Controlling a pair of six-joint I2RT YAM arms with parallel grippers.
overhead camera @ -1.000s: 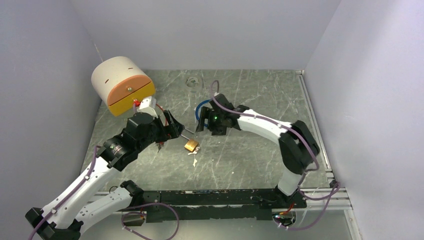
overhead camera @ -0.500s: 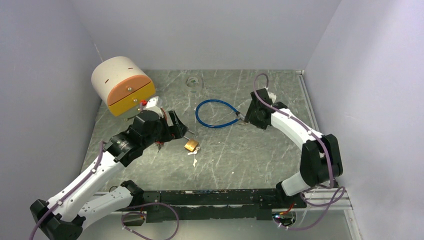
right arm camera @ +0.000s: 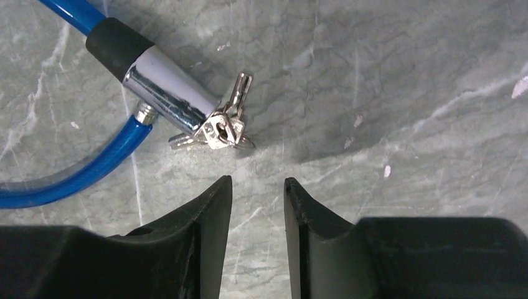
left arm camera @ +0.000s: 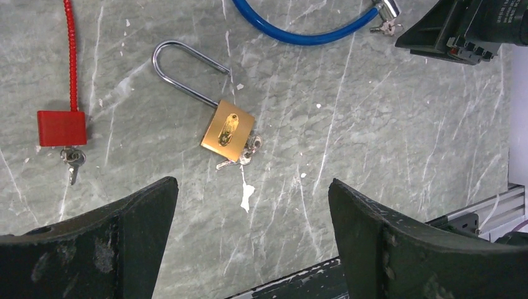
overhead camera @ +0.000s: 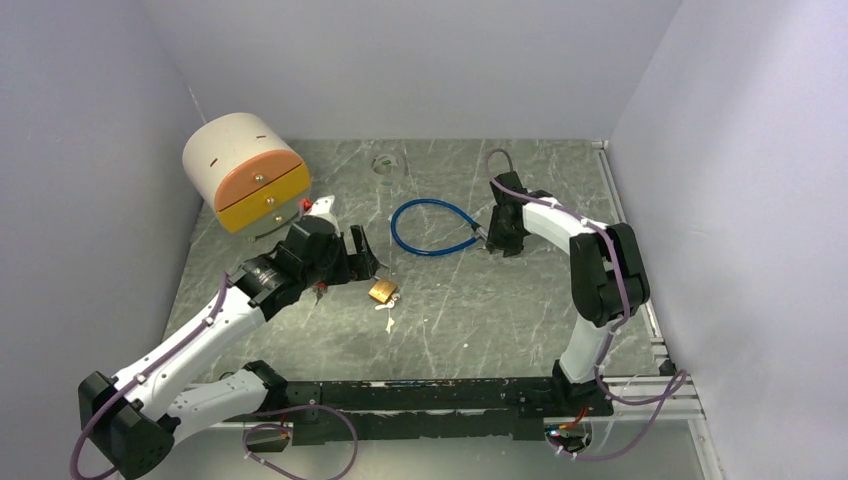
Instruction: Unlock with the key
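Keys (right arm camera: 219, 133) just beyond right gripper (right arm camera: 257, 183)

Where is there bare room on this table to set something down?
Free: the front stretch between the brass padlock and the right arm's base; the back right corner behind the right hand. Crowded: around the blue cable lock and left hand.

My left arm (overhead camera: 200, 340) and right arm (overhead camera: 550, 222): white shells, black joints, purple cable (overhead camera: 495, 152) running along each. Left fingers (left arm camera: 106, 249) black, scuffed with pale flecks; right fingers (right arm camera: 187, 249) black, smoother, pointed tips.
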